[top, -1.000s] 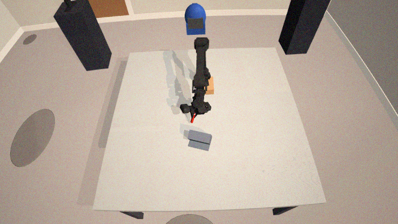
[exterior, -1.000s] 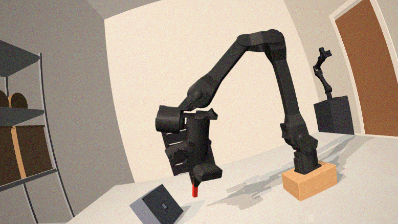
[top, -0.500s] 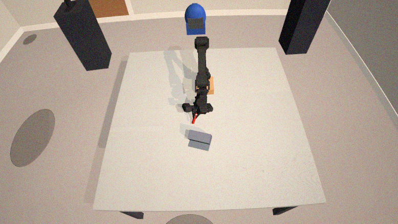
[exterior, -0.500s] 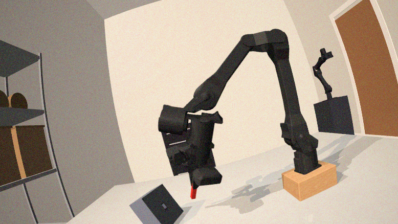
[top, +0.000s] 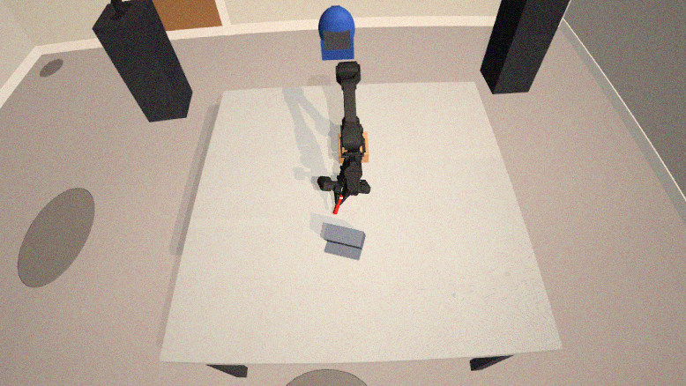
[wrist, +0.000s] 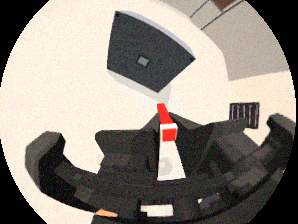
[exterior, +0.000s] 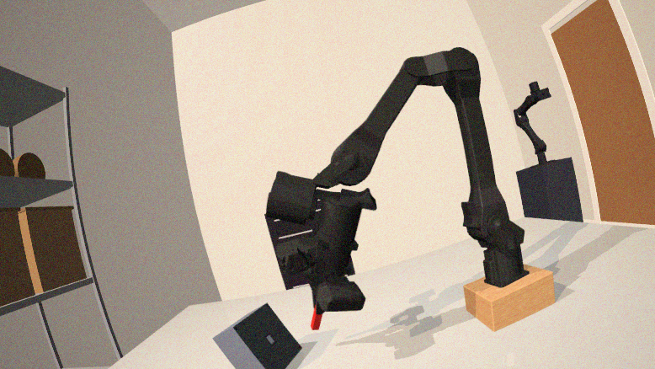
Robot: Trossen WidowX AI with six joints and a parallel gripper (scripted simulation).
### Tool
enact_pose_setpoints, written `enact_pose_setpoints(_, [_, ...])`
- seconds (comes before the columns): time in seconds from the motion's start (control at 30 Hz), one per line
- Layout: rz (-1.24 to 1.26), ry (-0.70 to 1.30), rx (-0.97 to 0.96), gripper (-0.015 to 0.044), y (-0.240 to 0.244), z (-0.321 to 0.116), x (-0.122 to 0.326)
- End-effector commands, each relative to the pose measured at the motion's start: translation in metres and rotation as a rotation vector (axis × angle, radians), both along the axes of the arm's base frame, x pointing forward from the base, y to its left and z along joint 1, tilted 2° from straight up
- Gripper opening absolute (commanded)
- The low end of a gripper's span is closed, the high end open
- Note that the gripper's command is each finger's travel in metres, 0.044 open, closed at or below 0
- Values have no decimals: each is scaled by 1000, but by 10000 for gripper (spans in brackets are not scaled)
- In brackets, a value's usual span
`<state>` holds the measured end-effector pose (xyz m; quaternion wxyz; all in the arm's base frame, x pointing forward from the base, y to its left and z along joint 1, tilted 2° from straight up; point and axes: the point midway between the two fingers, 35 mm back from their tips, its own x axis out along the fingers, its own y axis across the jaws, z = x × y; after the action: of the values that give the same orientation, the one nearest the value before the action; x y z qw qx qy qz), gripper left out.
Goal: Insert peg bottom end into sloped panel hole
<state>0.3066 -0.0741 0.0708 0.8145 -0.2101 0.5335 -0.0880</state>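
The red peg (top: 338,204) (exterior: 316,320) (wrist: 164,115) looks flat-sided and has a white band near its upper end. My gripper (top: 340,198) (exterior: 316,308) (wrist: 162,115) is shut on it, holding it clear of the table between the arm's base and the panel. The peg leans, its lower end toward the panel. The grey block with the sloped panel (top: 343,233) (exterior: 270,320) (wrist: 132,42) stands in front of the fingers; its dark face is turned toward the arm. One small square-looking hole (exterior: 270,339) (wrist: 143,60) shows near the face's middle. The peg is apart from the face.
The pale table (top: 431,287) (exterior: 412,348) carries the block and the arm's wooden base (exterior: 522,300) (top: 365,155). Shelves (exterior: 32,185) stand beyond the table at the left in the exterior view. Dark pillars (top: 144,62) (top: 518,52) and a blue object (top: 337,21) stand beyond the table's back edge.
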Motion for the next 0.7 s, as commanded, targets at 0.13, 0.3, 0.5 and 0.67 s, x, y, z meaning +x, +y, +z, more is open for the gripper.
enact_pose_setpoints(0.13, [-30, -65, -5, 0, 5, 2, 0])
enact_pose_setpoints(0.3, [-44, -97, -4, 0, 9, 1, -1])
enact_pose_setpoints(0.5, [-61, -135, -2, 0, 13, 0, -1])
enact_pose_setpoints(0.67, [-75, -168, 2, 0, 16, 0, -2])
